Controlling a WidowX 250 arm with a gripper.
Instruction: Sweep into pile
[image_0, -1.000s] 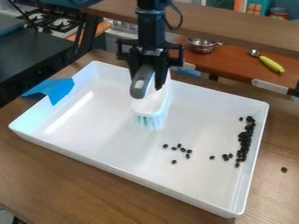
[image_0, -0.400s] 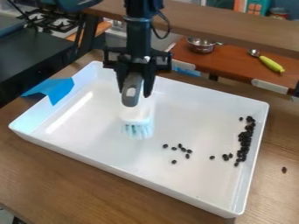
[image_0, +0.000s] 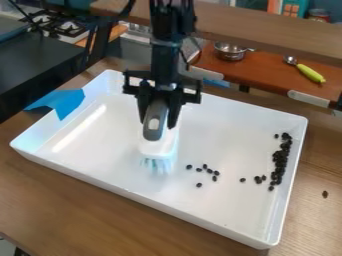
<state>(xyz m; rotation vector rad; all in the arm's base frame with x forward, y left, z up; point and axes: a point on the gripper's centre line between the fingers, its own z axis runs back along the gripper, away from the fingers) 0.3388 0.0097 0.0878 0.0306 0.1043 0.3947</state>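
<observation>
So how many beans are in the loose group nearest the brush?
7: six beans scattered just right of the brush, and one bean on its own nearer the camera. Any behind the brush would be hidden.

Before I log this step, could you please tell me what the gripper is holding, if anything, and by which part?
The gripper holds a brush by its grey handle, bristles pointing down.

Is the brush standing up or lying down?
Standing up: the brush has its grey handle on top, between the gripper's fingers, and its bristles pointing down.
</observation>
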